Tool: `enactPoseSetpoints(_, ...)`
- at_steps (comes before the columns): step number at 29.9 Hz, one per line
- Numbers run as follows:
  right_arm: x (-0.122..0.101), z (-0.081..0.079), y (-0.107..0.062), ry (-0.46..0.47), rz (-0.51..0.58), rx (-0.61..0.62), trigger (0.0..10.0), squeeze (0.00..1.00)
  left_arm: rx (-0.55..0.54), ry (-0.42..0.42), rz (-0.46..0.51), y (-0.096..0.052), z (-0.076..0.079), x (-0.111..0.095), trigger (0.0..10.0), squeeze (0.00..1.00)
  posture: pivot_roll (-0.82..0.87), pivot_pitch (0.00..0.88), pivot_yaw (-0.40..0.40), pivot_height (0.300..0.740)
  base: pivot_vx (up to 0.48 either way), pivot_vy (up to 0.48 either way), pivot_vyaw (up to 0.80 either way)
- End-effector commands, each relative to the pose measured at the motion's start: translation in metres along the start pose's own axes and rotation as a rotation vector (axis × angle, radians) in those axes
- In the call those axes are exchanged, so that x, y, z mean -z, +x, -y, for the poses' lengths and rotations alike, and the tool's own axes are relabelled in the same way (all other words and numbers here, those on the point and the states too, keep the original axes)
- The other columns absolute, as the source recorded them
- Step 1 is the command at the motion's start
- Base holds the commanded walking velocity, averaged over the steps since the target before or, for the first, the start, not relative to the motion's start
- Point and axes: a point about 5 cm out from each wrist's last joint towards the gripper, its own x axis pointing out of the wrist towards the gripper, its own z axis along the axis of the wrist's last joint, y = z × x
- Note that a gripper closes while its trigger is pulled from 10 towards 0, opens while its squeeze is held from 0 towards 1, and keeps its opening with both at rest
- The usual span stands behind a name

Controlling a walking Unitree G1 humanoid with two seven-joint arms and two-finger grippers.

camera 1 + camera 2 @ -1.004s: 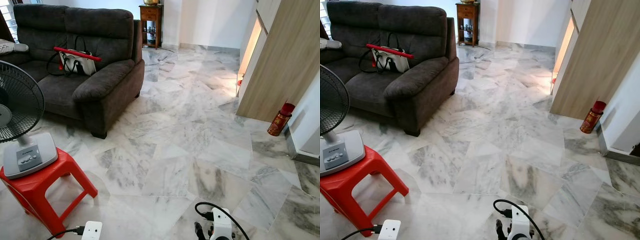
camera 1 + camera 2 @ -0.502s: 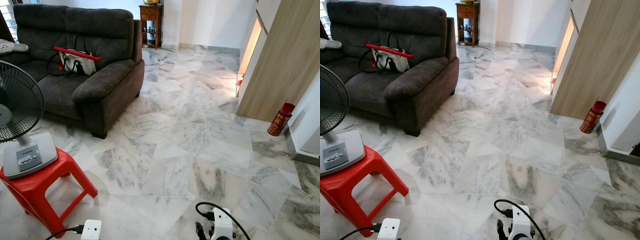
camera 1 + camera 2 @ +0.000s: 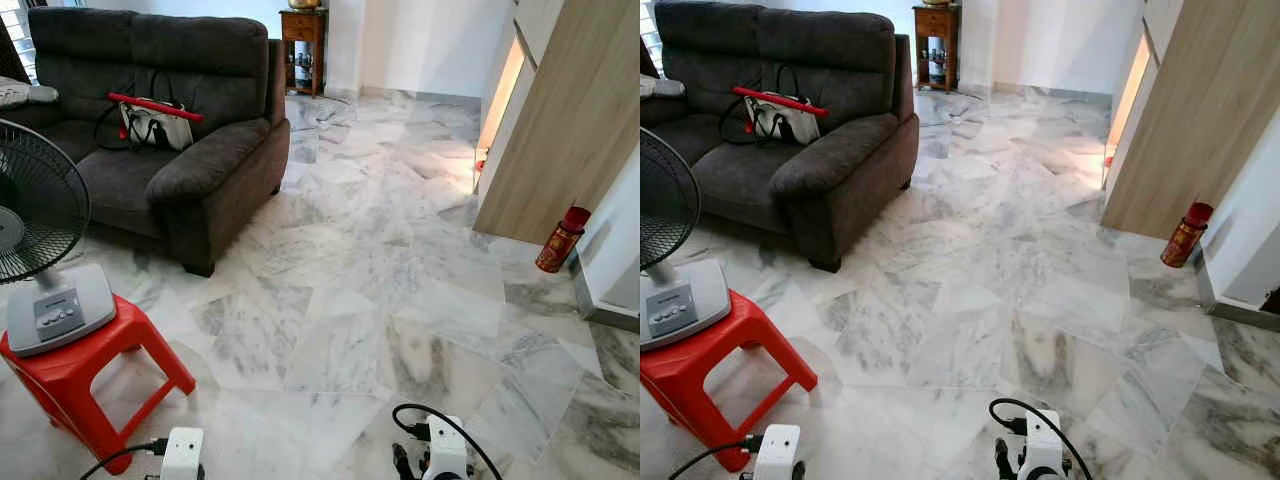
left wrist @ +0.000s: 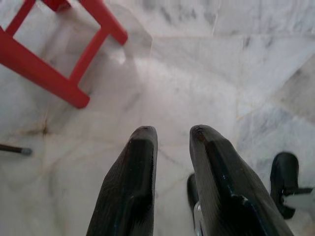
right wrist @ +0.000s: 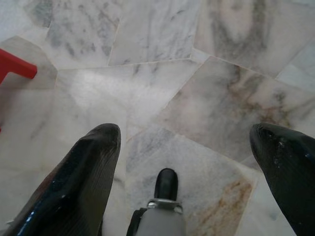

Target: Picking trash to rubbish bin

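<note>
My left gripper [image 4: 172, 135] hangs low over the marble floor [image 3: 350, 300], its two black fingers [image 4: 133, 182] nearly together with nothing between them. The right gripper [image 5: 184, 130] also points down at the floor, its fingers [image 5: 83, 172] spread wide and empty. Both white wrists, the left wrist [image 3: 182, 455] and the right wrist [image 3: 445, 458], show at the bottom edge of the eye views. A red canister [image 3: 561, 238] stands on the floor against the right wall.
A dark grey sofa [image 3: 190, 150] with a bag [image 3: 152, 122] on it stands at the left. A fan [image 3: 40, 240] sits on a red plastic stool [image 3: 90, 370] at the near left. A wooden panel [image 3: 560, 120] rises at the right. Open marble floor stretches ahead.
My left wrist has risen a little further into view at the bottom edge. The rest of the scene has barely shifted.
</note>
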Motion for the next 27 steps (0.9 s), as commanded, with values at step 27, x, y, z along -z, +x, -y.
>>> enactPoseSetpoints(27,-0.115,-0.012,0.003,-0.015,0.484,-0.036,10.0,0.0,-0.073,-0.124,0.492,0.004,-0.012,-0.098,10.0,0.0,-0.04,0.0,-0.05,0.74,0.0,0.0,0.0)
